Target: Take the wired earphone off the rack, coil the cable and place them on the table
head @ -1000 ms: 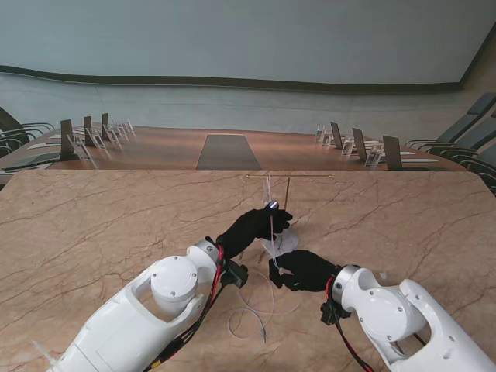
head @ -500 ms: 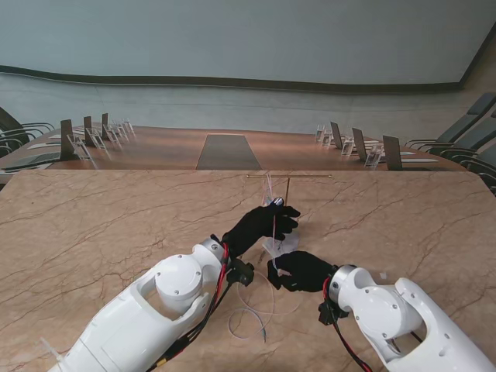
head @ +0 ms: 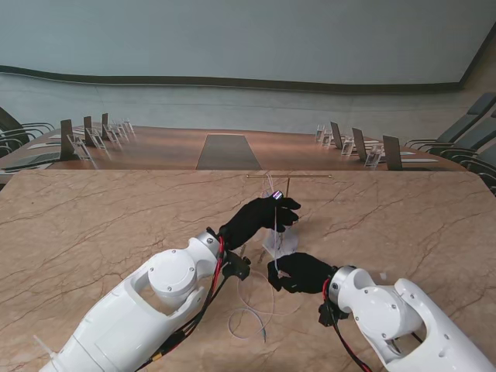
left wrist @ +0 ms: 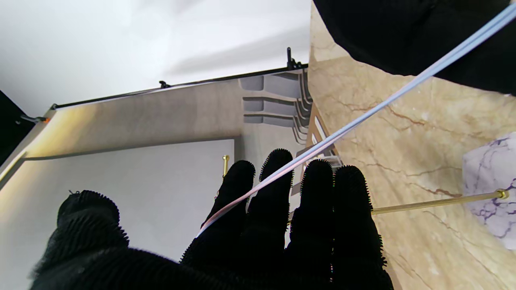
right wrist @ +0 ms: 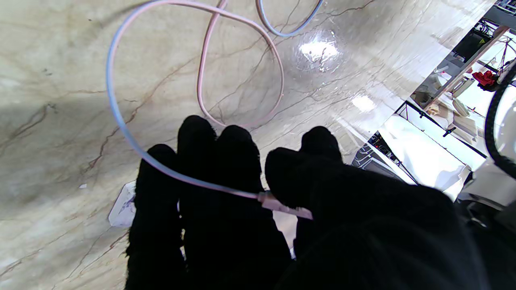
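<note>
Cable (head: 276, 229) runs taut between both hands, crossing rack (head: 288, 194).

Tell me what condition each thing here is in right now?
Left hand: raised, cable draped across its fingers.
Right hand: shut on the cable.
Earphone cable: partly looped on the table.
Rack: upright on its marble base.
</note>
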{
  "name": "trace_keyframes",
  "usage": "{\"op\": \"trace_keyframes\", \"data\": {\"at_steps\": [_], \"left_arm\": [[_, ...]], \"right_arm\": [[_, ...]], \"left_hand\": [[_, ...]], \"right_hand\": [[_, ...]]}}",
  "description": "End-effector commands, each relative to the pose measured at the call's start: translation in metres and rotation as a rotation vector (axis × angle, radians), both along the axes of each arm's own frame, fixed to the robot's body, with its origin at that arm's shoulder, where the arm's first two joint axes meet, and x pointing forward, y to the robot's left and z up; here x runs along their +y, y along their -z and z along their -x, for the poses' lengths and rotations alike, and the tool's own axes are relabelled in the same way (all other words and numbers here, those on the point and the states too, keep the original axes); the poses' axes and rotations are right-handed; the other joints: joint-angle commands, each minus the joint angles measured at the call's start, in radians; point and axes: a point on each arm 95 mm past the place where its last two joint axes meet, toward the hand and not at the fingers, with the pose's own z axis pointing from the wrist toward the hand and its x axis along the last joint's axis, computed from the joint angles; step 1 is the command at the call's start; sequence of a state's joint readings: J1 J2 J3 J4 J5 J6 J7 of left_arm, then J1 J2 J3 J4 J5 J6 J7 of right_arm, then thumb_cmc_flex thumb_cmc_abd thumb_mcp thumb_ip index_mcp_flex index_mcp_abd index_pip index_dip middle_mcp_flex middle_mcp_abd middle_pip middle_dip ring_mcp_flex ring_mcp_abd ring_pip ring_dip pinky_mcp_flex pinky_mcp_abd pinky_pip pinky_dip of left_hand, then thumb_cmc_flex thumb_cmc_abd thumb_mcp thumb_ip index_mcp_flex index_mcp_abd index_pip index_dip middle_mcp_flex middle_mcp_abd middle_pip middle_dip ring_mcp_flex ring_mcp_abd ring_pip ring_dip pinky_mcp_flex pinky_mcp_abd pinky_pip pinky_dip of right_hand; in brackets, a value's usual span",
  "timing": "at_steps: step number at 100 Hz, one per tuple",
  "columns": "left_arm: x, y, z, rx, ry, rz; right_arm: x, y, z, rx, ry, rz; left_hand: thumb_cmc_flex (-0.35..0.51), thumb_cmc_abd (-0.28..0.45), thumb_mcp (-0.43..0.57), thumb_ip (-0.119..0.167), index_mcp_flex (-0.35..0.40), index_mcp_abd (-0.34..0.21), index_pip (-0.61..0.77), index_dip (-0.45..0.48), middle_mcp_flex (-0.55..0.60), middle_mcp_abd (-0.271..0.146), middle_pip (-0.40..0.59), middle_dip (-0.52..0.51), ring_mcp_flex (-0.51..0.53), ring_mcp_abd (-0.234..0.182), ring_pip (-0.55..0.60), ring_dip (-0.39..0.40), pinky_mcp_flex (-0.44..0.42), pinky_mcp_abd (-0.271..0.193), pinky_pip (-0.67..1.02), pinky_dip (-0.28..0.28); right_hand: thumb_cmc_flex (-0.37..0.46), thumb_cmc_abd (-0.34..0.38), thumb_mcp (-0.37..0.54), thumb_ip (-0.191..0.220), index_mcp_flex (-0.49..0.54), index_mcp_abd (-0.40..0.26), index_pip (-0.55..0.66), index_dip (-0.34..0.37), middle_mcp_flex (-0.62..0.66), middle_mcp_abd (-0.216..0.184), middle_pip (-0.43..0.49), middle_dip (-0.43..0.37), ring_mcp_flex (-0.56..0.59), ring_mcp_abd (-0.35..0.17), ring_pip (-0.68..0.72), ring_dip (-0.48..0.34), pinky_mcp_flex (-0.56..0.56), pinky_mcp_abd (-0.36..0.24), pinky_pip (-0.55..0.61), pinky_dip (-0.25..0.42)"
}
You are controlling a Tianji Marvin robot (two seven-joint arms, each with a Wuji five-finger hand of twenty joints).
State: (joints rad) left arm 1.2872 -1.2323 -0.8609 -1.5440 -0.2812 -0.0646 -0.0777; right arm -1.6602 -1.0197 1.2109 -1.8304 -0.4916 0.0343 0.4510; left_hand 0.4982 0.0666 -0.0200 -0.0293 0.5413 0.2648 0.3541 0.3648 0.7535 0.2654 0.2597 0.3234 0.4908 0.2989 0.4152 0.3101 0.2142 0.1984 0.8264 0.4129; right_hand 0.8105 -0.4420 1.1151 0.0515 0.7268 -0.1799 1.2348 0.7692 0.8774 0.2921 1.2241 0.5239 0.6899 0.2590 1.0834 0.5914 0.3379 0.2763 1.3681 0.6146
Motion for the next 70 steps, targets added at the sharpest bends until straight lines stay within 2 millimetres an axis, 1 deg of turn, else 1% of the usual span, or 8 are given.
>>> {"op": "trace_keyframes", "data": {"at_steps": [1, 24, 27, 40, 44, 52, 63, 70], "left_arm": [[-0.001, -0.007, 0.001, -0.02, 0.014, 0.006], [0.002, -0.013, 0.001, -0.056, 0.02, -0.02], [0.002, -0.014, 0.0, -0.06, 0.02, -0.022], [0.003, -0.019, 0.0, -0.077, 0.028, -0.031], [0.004, -0.02, -0.001, -0.084, 0.028, -0.035], [0.004, -0.023, -0.001, -0.102, 0.026, -0.048], [0.005, -0.026, -0.003, -0.123, 0.024, -0.056], [0.005, -0.029, -0.004, -0.135, 0.025, -0.065]], "right_arm": [[0.002, 0.0, 0.002, 0.004, -0.007, 0.001], [0.003, -0.001, 0.001, -0.001, -0.014, 0.0], [0.003, -0.002, 0.0, -0.002, -0.015, 0.001], [0.003, -0.002, 0.0, -0.005, -0.019, 0.004], [0.003, -0.002, -0.001, -0.005, -0.021, 0.005], [0.003, -0.003, -0.001, -0.004, -0.024, 0.008], [0.003, -0.004, -0.002, -0.008, -0.027, 0.01], [0.003, -0.005, -0.002, -0.011, -0.028, 0.01]], "left_hand": [[0.02, 0.022, 0.0, -0.025, 0.015, -0.033, 0.037, 0.016, 0.02, -0.015, 0.023, 0.017, 0.024, 0.021, 0.017, 0.014, 0.014, -0.006, 0.034, 0.017], [0.146, 0.03, 0.009, -0.024, 0.026, -0.038, 0.064, 0.028, 0.048, -0.028, 0.034, 0.025, 0.057, 0.016, 0.028, 0.019, 0.042, -0.003, 0.052, 0.023], [0.18, 0.032, -0.002, -0.027, 0.025, -0.038, 0.072, 0.031, 0.052, -0.031, 0.037, 0.027, 0.063, 0.014, 0.03, 0.02, 0.047, -0.003, 0.057, 0.023], [0.232, 0.033, 0.005, -0.022, 0.03, -0.044, 0.084, 0.034, 0.06, -0.037, 0.04, 0.028, 0.074, 0.01, 0.033, 0.021, 0.059, -0.004, 0.062, 0.024], [0.279, 0.035, -0.006, -0.024, 0.032, -0.045, 0.099, 0.039, 0.07, -0.041, 0.045, 0.029, 0.086, 0.011, 0.037, 0.021, 0.07, -0.002, 0.068, 0.025], [0.392, 0.026, 0.005, -0.016, 0.038, -0.054, 0.117, 0.043, 0.085, -0.051, 0.052, 0.031, 0.108, 0.002, 0.046, 0.022, 0.094, -0.003, 0.078, 0.026], [0.479, 0.028, 0.012, -0.007, 0.038, -0.062, 0.143, 0.049, 0.098, -0.059, 0.06, 0.031, 0.126, -0.004, 0.049, 0.02, 0.112, -0.002, 0.083, 0.024], [0.523, 0.022, -0.001, -0.009, 0.037, -0.075, 0.16, 0.054, 0.103, -0.068, 0.063, 0.031, 0.136, -0.011, 0.052, 0.02, 0.124, -0.005, 0.088, 0.023]], "right_hand": [[-0.029, -0.043, 0.047, 0.042, 0.026, -0.017, 0.051, 0.008, 0.023, 0.111, 0.04, 0.019, 0.06, 0.002, 0.044, 0.007, 0.007, -0.016, 0.06, 0.024], [-0.029, -0.044, 0.047, 0.045, 0.026, -0.018, 0.052, 0.009, 0.024, 0.113, 0.045, 0.022, 0.063, 0.003, 0.051, 0.007, 0.008, -0.017, 0.066, 0.027], [-0.03, -0.043, 0.048, 0.045, 0.026, -0.018, 0.052, 0.009, 0.025, 0.113, 0.046, 0.023, 0.063, 0.002, 0.052, 0.008, 0.009, -0.017, 0.066, 0.027], [-0.03, -0.044, 0.049, 0.048, 0.027, -0.017, 0.052, 0.01, 0.026, 0.113, 0.049, 0.025, 0.065, 0.003, 0.056, 0.009, 0.01, -0.016, 0.069, 0.029], [-0.03, -0.044, 0.049, 0.049, 0.028, -0.017, 0.053, 0.01, 0.027, 0.113, 0.05, 0.026, 0.065, 0.003, 0.056, 0.009, 0.011, -0.016, 0.07, 0.03], [-0.03, -0.045, 0.05, 0.05, 0.028, -0.016, 0.053, 0.01, 0.027, 0.114, 0.052, 0.028, 0.067, 0.004, 0.059, 0.009, 0.011, -0.016, 0.071, 0.031], [-0.031, -0.045, 0.051, 0.051, 0.028, -0.016, 0.054, 0.011, 0.028, 0.116, 0.053, 0.03, 0.068, 0.005, 0.061, 0.01, 0.012, -0.016, 0.073, 0.032], [-0.031, -0.045, 0.051, 0.052, 0.029, -0.015, 0.054, 0.011, 0.029, 0.115, 0.054, 0.031, 0.069, 0.006, 0.063, 0.01, 0.013, -0.016, 0.075, 0.033]]}}
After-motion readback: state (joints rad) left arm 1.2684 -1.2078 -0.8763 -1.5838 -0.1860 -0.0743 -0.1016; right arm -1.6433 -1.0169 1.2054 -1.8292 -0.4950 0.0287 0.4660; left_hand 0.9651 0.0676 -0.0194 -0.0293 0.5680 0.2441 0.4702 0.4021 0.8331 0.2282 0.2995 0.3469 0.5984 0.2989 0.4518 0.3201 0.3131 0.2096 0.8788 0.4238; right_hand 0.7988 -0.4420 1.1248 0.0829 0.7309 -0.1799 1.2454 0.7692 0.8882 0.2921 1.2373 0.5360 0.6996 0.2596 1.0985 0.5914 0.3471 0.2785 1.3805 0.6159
